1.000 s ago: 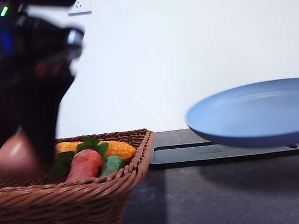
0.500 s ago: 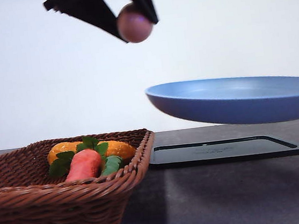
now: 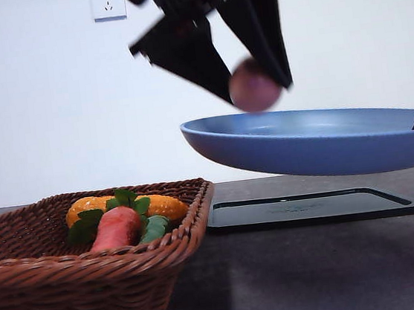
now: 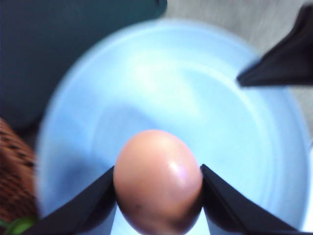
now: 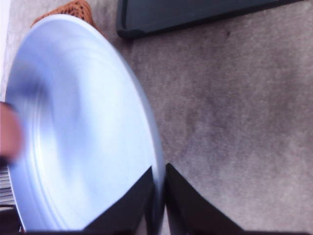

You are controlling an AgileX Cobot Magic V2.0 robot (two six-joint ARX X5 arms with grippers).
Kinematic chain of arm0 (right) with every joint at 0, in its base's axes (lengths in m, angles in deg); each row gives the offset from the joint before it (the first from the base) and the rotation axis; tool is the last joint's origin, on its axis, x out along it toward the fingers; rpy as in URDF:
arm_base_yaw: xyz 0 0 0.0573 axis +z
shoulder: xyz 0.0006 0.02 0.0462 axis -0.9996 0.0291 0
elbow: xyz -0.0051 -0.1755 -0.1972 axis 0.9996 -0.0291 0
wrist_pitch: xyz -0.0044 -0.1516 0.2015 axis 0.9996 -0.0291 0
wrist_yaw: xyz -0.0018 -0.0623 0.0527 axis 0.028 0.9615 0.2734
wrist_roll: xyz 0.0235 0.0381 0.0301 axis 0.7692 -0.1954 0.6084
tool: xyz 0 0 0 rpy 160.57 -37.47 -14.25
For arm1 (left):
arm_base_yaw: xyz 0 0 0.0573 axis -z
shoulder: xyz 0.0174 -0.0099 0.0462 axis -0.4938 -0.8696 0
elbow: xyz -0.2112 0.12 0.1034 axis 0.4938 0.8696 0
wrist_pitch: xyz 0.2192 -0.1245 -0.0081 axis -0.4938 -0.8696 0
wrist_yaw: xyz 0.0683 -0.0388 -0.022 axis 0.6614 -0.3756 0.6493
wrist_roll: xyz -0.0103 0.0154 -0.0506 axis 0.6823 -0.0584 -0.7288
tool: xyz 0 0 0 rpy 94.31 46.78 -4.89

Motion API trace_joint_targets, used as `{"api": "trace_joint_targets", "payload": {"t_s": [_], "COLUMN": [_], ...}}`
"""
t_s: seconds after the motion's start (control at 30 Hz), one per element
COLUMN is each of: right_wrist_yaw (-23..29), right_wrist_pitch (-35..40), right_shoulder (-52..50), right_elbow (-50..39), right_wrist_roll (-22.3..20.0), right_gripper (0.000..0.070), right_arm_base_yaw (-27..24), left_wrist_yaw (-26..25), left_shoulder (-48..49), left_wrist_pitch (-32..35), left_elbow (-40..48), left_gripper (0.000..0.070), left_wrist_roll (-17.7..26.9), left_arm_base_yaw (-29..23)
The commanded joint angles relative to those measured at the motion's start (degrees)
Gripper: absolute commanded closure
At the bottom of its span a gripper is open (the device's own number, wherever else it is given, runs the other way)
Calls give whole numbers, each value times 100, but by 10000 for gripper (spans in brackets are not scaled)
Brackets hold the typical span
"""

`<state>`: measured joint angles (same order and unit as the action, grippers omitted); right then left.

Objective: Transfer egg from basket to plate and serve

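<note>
Brown wicker fills the lower left of the front view: the basket (image 3: 93, 269) sits on the dark tabletop (image 3: 317, 269), holding an orange-red carrot (image 3: 116, 227) with green leaves and a yellow-orange vegetable (image 3: 160, 204) behind it. Just right of the basket, at mid-frame, a flat black tray (image 3: 314, 208) lies on the tabletop. Above the tray, held off the surface, is the wide blue plate (image 3: 318, 142), its rim running off the right edge of the frame. At upper centre the left tool (image 3: 253, 82) reaches down with its two black fingers closed around the egg (image 3: 253, 86) — a pinkish-brown oval hanging just over the left part of the plate, apart from its surface. The left wrist view confirms this: the egg (image 4: 157, 181) is pinched between the fingers (image 4: 83, 208) with the plate (image 4: 161, 88) below. At the far right edge, the right tool (image 5: 159, 196) is clamped on the plate's rim (image 5: 146, 117) — fingers nearly together, one on each face.
</note>
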<state>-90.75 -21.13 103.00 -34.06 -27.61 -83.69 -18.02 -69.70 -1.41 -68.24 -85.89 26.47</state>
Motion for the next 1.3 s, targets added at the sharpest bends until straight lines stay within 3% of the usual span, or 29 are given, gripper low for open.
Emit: {"api": "trace_joint_targets", "payload": {"t_s": [0.0,0.33,0.4,0.53,0.6,0.9,1.27], "right_wrist_yaw": [-49,-49,-49,-50,-48,-22,-14], "right_wrist_pitch": [53,51,51,43,4,-94,-29], "right_shoulder": [33,33,33,33,33,119,1467], "right_elbow": [81,81,81,81,81,81,672], "right_wrist_roll": [32,31,31,33,33,19,-527], "right_gripper": [700,700,700,700,700,700,700], "right_arm_base_yaw": [11,11,11,11,11,8,-316], "left_wrist_yaw": [2,2,2,0,0,5,267], "left_shoulder": [-196,-431,-431,-431,-428,-69,1562], "left_wrist_pitch": [62,64,64,69,67,-261,-864], "left_elbow": [-81,-81,-81,-81,-83,-301,-450], "left_gripper": [563,556,495,290,244,242,245], "left_wrist_roll": [53,70,70,66,63,44,350], "left_arm_base_yaw": [96,113,113,113,113,110,-107]}}
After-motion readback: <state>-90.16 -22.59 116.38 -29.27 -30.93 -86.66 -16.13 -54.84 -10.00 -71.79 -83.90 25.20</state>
